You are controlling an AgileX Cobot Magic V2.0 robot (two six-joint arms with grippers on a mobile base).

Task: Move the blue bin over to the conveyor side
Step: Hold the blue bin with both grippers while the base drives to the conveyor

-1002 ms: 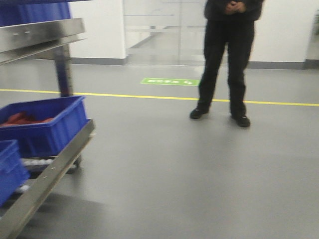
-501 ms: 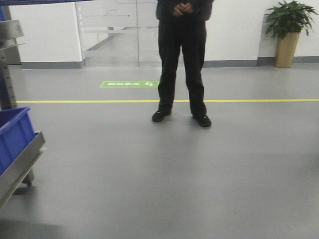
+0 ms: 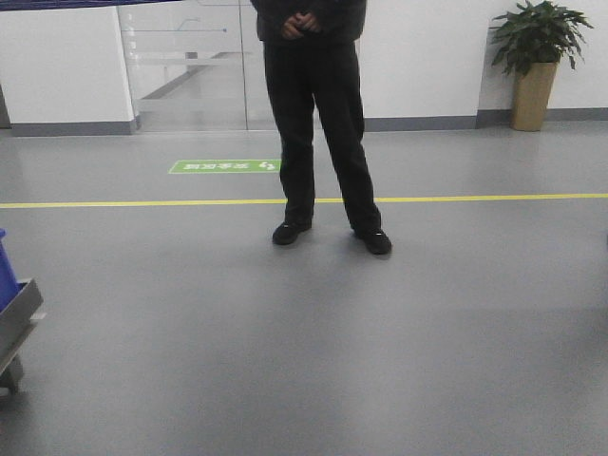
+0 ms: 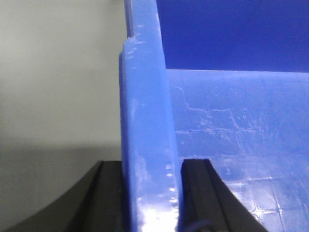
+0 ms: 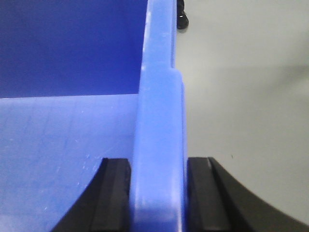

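Note:
In the left wrist view my left gripper (image 4: 149, 166) is shut on the thick left rim of the blue bin (image 4: 231, 121), one black finger (image 4: 108, 193) outside the wall and one inside. In the right wrist view my right gripper (image 5: 159, 164) is shut on the bin's right rim, with the bin's inside (image 5: 63, 145) to the left and grey floor to the right. The bin hangs above the floor between the two grippers. A thin blue strip (image 3: 57, 4) shows at the top left edge of the front view. The conveyor is out of view.
A person in black (image 3: 318, 123) stands straight ahead on the grey floor in front of a yellow line (image 3: 475, 199). A steel cart corner (image 3: 17, 313) with another blue tote (image 3: 4, 261) is at the far left. A potted plant (image 3: 534, 57) stands at the back right wall.
The front view has swung to the right: the steel cart and its blue totes have slid almost out at the left, the person has shifted left in frame, and the plant has come into view.

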